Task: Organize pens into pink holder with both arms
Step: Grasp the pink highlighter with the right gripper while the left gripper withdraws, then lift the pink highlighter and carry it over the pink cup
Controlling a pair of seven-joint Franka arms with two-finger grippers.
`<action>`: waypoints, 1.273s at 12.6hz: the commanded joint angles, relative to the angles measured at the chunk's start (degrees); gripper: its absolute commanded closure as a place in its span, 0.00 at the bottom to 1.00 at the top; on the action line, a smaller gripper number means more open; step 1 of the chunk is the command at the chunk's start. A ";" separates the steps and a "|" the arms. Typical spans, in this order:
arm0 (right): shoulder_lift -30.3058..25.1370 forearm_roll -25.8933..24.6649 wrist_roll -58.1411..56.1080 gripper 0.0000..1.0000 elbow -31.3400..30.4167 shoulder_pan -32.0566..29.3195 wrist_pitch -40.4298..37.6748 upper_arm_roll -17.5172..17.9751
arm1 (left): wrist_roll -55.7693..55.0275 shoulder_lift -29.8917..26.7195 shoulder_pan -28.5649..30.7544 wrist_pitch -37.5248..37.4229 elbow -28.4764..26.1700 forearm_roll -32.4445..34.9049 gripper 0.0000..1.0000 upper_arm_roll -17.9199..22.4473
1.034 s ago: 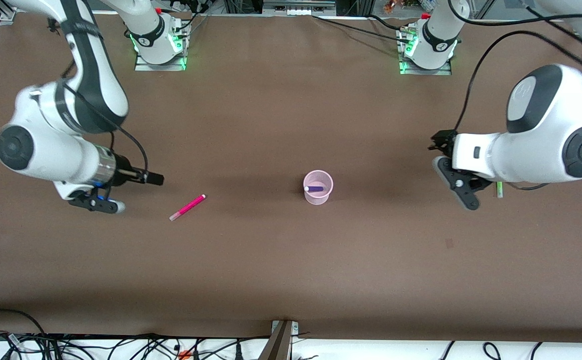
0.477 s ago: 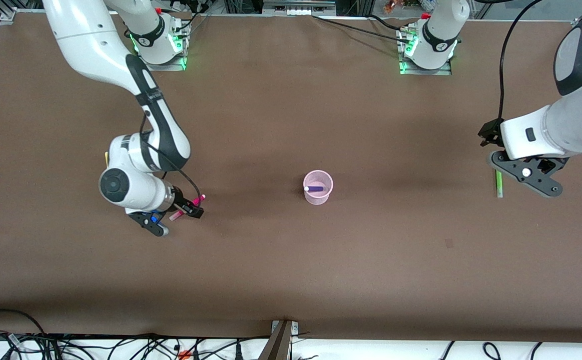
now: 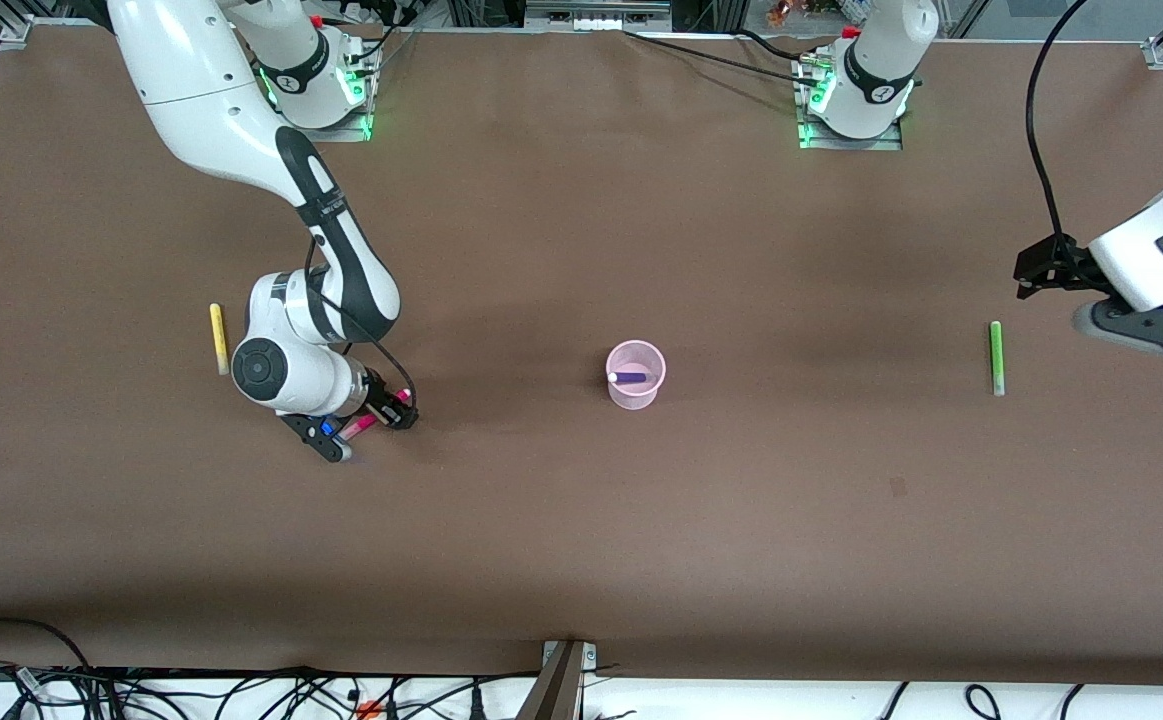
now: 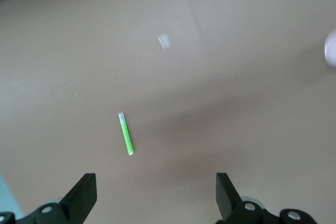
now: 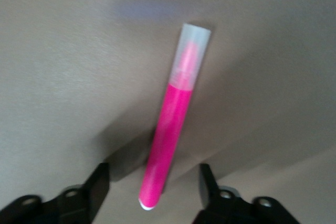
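The pink holder [image 3: 641, 398] stands mid-table with the dark purple pen [image 3: 629, 378] lying inside it. The magenta pen [image 3: 401, 397] lies on the table toward the right arm's end. My right gripper [image 3: 386, 412] is low over it and open; in the right wrist view the pen [image 5: 170, 129] lies between the fingers of the right gripper [image 5: 153, 187] without being touched. The yellow pen [image 3: 218, 338] lies farther toward that end. The green pen [image 3: 995, 357] lies toward the left arm's end. My left gripper [image 3: 1038, 270] is open and empty, up above the table beside the green pen [image 4: 126, 134].
The brown table [image 3: 581, 520] carries only the pens and the holder. Both arm bases [image 3: 316, 80] stand along the edge farthest from the front camera. Cables hang along the nearest edge.
My right arm swung in from its end of the table and came down over the magenta pen, uncovering the yellow pen. My left arm drew back toward its end, uncovering the green pen.
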 commanded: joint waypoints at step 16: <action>-2.93 22.13 19.41 1.00 16.94 1.99 -25.11 7.79 | -4.99 -15.95 1.37 17.28 -25.83 -1.16 0.00 2.46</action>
